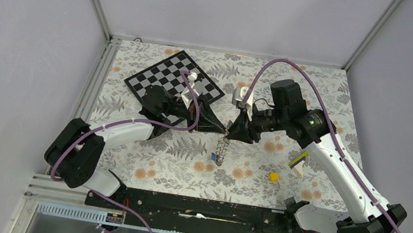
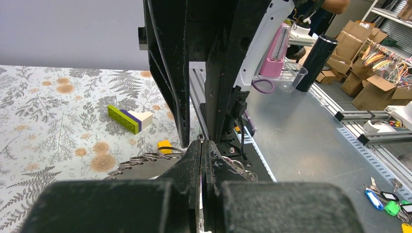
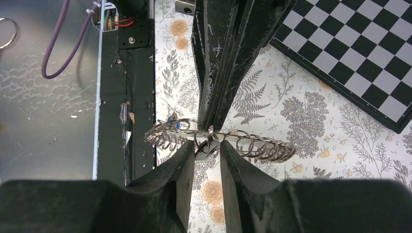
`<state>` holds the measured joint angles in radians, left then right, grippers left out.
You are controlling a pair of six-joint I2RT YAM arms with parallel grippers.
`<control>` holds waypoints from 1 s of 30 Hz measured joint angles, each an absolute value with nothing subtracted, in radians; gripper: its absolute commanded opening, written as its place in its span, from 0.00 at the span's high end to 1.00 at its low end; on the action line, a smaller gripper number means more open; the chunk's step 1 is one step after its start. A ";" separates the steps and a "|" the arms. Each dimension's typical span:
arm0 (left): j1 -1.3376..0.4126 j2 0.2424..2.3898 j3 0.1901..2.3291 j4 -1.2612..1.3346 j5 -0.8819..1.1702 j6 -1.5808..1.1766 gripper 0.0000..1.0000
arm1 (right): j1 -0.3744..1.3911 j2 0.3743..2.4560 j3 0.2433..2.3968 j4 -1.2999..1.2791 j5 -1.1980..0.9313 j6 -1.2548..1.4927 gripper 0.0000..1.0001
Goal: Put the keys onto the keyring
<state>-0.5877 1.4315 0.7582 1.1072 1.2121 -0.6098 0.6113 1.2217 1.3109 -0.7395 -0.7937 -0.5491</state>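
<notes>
Right wrist view puts the keyring [image 3: 167, 136] at the centre: a loose coil of thin, bright wire loops stretched sideways in the air, springy and open enough for small pieces to slip along it. The blue key [image 1: 214, 155] shows among the loops at the coil's lower end, seemingly threaded on.

Above the keyring, the left gripper [image 3: 210, 127] comes down with its black fingers pressed together on the wire, probably to keep the coil lifted and steady. Below the keyring, the right gripper [image 3: 207, 154] has its rubbery fingers parted, a narrow gap between them, gripping nothing firmly. A small dark piece [image 3: 206, 148] sits in that gap against the wire; whether it is the black key I cannot tell.

Beyond the keyring's far end lies the flat, glossy chessboard [image 3: 359, 53]. Off to the other side, well apart from the keyring, the yellow cube [image 1: 273, 176] and the purple-and-lime stick [image 2: 127, 119] rest on the floral cloth [image 1: 185, 163].
</notes>
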 measured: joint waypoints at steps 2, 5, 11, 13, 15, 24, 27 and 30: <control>-0.588 1.436 0.758 1.135 1.206 -0.630 1.00 | 0.608 1.222 1.311 -0.731 -0.805 -0.544 0.69; -0.588 1.441 0.753 1.162 1.200 -0.650 1.00 | 0.606 1.222 1.310 -0.720 -0.810 -0.537 0.72; -0.588 1.443 0.743 1.178 1.196 -0.664 1.00 | 0.601 1.222 1.297 -0.709 -0.822 -0.529 0.75; -0.588 1.443 0.743 1.180 1.196 -0.665 1.00 | 0.601 1.222 1.289 -0.702 -0.824 -0.526 0.75; -0.588 1.443 0.743 1.182 1.196 -0.665 1.00 | 0.599 1.222 1.279 -0.695 -0.825 -0.525 0.75; -0.588 1.443 0.742 1.184 1.195 -0.668 1.00 | 0.593 1.222 1.269 -0.689 -0.832 -0.513 0.76; -0.588 1.443 0.742 1.184 1.195 -0.668 1.00 | 0.593 1.222 1.269 -0.689 -0.833 -0.507 0.77; -0.588 1.443 0.742 1.184 1.195 -0.668 1.00 | 0.593 1.222 1.269 -0.688 -0.833 -0.503 0.81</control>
<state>-0.5877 1.4429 0.7418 1.1843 1.1954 -0.6678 0.5934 1.2217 1.2694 -0.6884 -0.8330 -0.5034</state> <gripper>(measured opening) 0.010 0.222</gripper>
